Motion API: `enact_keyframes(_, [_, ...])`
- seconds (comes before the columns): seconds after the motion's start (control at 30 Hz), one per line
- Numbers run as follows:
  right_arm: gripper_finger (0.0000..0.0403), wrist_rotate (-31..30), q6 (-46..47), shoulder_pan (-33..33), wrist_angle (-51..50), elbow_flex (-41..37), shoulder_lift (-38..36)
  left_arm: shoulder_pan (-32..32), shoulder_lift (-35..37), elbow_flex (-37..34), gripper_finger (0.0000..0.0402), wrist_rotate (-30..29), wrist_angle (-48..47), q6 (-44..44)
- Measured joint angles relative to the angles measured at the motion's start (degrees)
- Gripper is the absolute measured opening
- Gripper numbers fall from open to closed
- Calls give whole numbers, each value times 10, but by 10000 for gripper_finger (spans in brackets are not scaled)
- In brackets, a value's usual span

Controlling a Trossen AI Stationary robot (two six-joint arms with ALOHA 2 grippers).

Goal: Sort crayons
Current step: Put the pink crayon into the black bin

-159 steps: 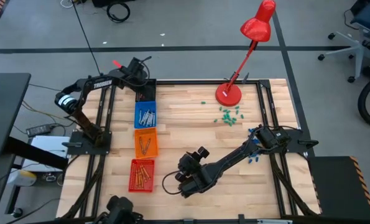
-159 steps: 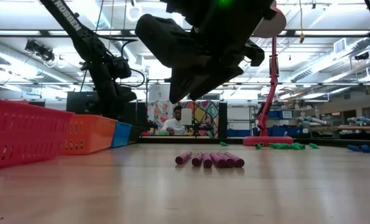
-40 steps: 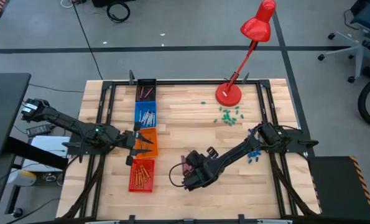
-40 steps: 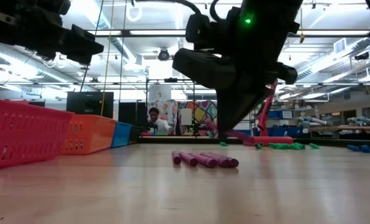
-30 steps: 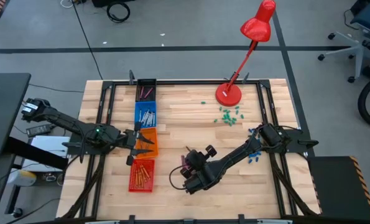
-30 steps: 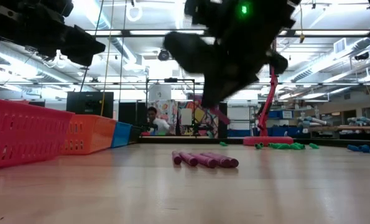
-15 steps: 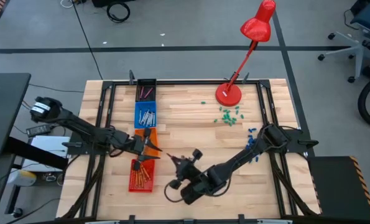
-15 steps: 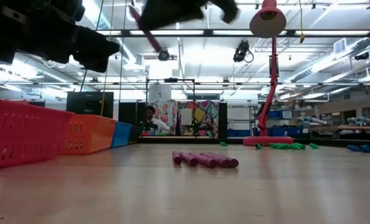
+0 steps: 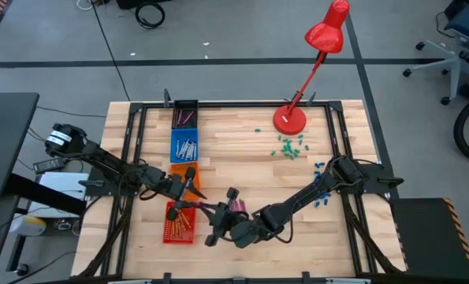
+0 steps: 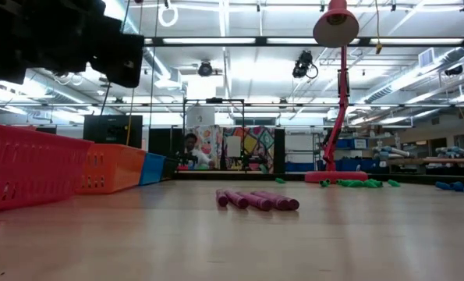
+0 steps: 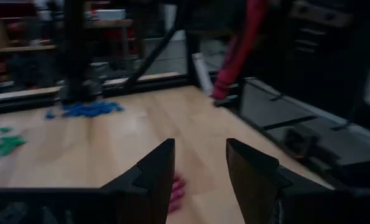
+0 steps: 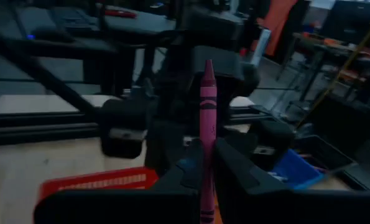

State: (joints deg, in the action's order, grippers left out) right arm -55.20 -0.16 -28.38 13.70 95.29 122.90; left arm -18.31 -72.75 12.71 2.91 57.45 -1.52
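Since half a second ago, the right gripper (image 9: 216,214) has been carried further toward the bins, and the left gripper (image 9: 195,189) has been brought closer to it. A magenta crayon (image 12: 207,118) is being clamped upright between the right gripper's closed fingers. The left gripper's fingers (image 11: 156,174) are being held apart, with nothing between them.

In the low view, the right gripper is not being shown at all, and only a dark bulk of an arm (image 10: 56,37) is being seen, cut off at the upper corner. No writing can be read.

Grey crayons (image 9: 184,147) are being kept in the blue bin (image 9: 174,136), and orange crayons (image 9: 179,222) in the red bin (image 9: 169,230). Pink crayons (image 9: 186,117) are lying in the black bin (image 9: 186,103). The orange bin (image 9: 176,169) is being largely covered by the left arm. A row of magenta crayons (image 10: 256,200) is lying on the table (image 9: 242,158).
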Motion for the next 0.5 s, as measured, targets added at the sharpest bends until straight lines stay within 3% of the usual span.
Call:
enact_keyframes(0.1, [30, 31, 2, 7, 11, 0, 0, -6, 0, 0, 157, 29, 14, 0])
enact_keyframes(0.3, [30, 83, -3, 21, 37, 0, 8, -16, 0, 0, 157, 29, 54, -2])
enact_keyframes(0.5, [30, 90, -14, 24, 52, 0, 7, -22, 0, 0, 157, 34, 58, -8])
